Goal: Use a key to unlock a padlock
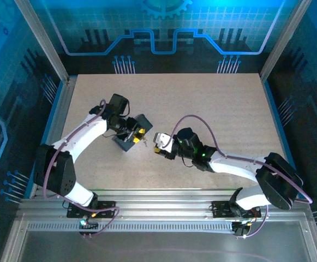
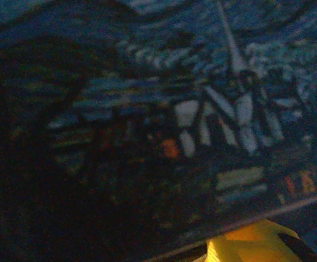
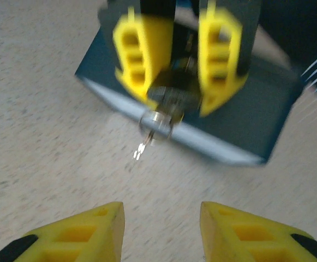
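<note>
From above, my left gripper [image 1: 132, 134] sits against the dark-blue tin [image 1: 143, 122] mid-table, and the right gripper [image 1: 159, 145] is near, facing it. The left wrist camera gives me the tin's painted side close up, with one yellow fingertip [image 2: 245, 246] below it. On the right wrist, the left fingers are clamped on the padlock [image 3: 172, 93] and the key [image 3: 156, 124] seems to poke from it toward me. My right fingers stand apart, empty, so I'd creep straight in, pinch the key's head squarely, then twist gently.
</note>
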Tool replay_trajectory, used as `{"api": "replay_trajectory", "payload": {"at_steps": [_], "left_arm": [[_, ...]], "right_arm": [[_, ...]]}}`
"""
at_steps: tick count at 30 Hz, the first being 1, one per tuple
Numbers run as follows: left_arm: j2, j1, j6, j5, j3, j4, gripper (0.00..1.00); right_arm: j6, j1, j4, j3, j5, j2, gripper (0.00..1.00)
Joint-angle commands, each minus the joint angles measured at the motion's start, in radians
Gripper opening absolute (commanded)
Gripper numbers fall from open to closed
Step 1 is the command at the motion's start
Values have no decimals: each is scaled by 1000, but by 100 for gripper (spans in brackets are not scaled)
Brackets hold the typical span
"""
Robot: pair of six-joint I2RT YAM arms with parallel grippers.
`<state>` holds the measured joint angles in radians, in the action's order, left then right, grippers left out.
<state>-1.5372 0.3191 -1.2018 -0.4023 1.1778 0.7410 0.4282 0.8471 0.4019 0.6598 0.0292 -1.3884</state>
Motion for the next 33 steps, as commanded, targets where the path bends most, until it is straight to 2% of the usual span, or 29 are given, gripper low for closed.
{"api": "replay_trajectory", "payload": {"at_steps": [1,10,22,33], "left_arm": [[-4,12,19,-36,59,13,0],[-21,21,22,-36,97,24,0],[-6,26,23,-40,85,16,0],[4,29,15,-50,73,2,0]], "right_arm": [[164,34,201,-17,-103,-25,40],[296,83,232,30,-115,-109,39],[293,83,303,52,-169,-156,35],[293,83,308,88,-183,-211,15]]}}
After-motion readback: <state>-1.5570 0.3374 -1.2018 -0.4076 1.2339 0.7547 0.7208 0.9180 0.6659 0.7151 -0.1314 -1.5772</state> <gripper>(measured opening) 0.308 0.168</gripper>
